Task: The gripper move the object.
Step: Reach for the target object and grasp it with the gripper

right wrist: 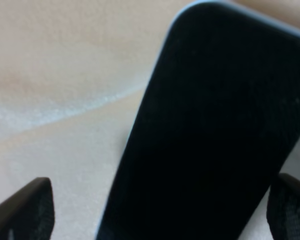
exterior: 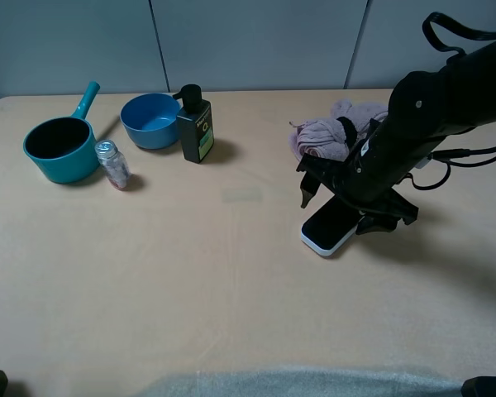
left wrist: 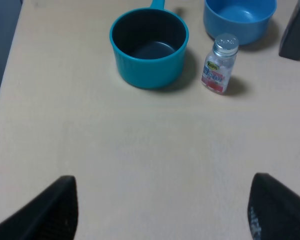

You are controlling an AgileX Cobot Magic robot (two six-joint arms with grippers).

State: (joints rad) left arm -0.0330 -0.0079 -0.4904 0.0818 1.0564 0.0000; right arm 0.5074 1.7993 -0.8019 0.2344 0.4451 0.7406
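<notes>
The object (exterior: 326,230), a flat block with a black top on a white base, lies on the table right of centre. My right gripper (exterior: 350,208) is lowered over its far end, open, with one finger on each side. In the right wrist view the object's black top (right wrist: 215,125) fills the space between the two fingertips (right wrist: 27,210). Bare table shows between one finger and the block's edge. The right gripper (right wrist: 160,215) is not clamped on it. My left gripper (left wrist: 162,212) is open over bare table, holding nothing, and is out of the exterior view.
A rolled pink towel (exterior: 331,132) lies just behind the right arm. At the back left stand a teal saucepan (exterior: 58,149), a small jar (exterior: 112,163), a blue bowl (exterior: 149,120) and a dark pump bottle (exterior: 196,128).
</notes>
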